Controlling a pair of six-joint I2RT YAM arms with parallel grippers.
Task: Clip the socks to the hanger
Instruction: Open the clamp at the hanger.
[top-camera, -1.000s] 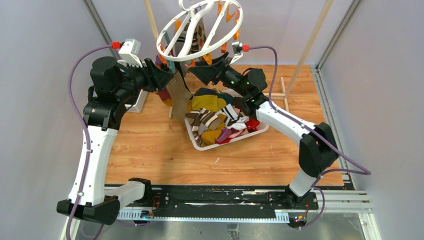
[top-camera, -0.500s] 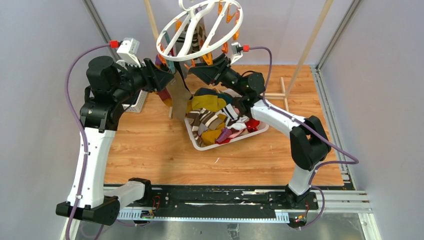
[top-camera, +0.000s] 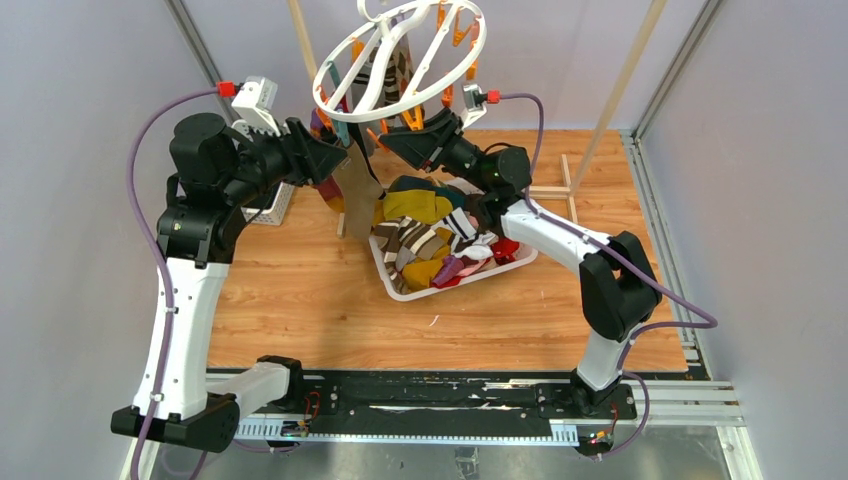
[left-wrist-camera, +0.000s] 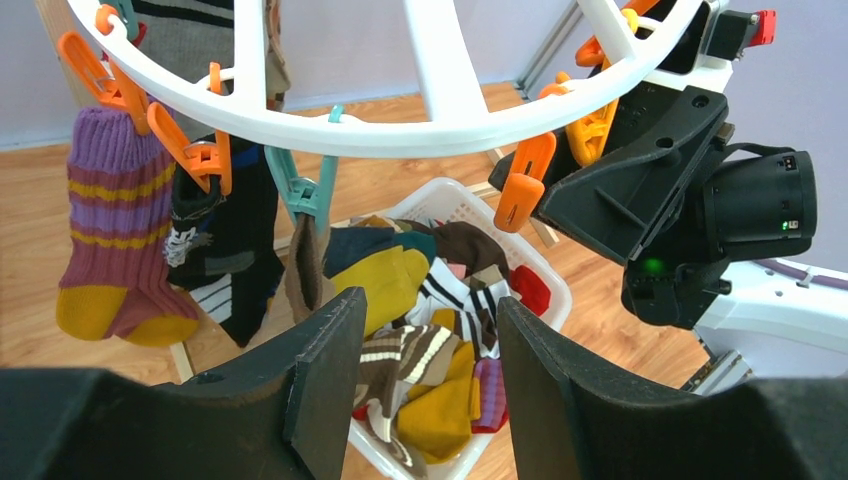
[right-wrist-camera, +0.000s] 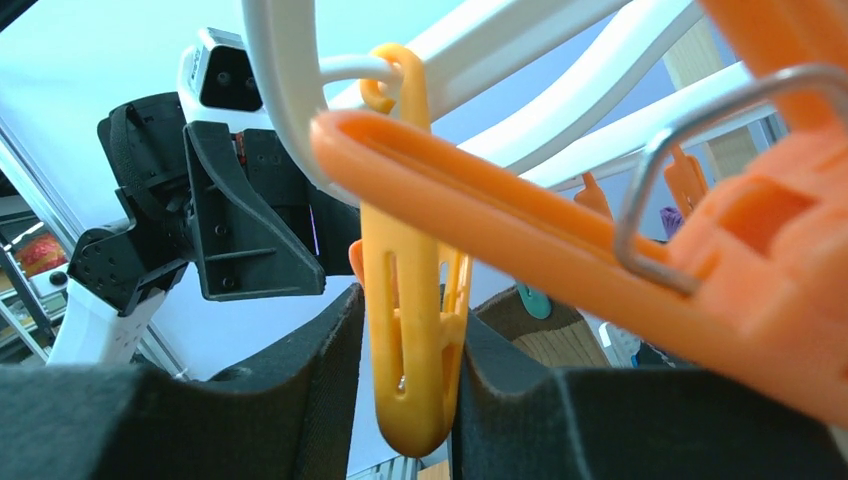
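My right fingers (right-wrist-camera: 300, 400) pinch a yellow clip (right-wrist-camera: 415, 340) dangling from the hanger (left-wrist-camera: 440, 135), having narrowed onto it within the last second; whether its mouth has opened is hidden from me. My left fingers (left-wrist-camera: 330, 370) stand half open, holding nothing. The brown sock (left-wrist-camera: 306, 272) seems to hang just beyond them, and the other socks (left-wrist-camera: 400, 290) hang from the hanger or are heaped in the basket (left-wrist-camera: 432, 192).

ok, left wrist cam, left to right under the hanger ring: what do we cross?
purple striped sock → black patterned sock → teal clip → orange clip → right arm
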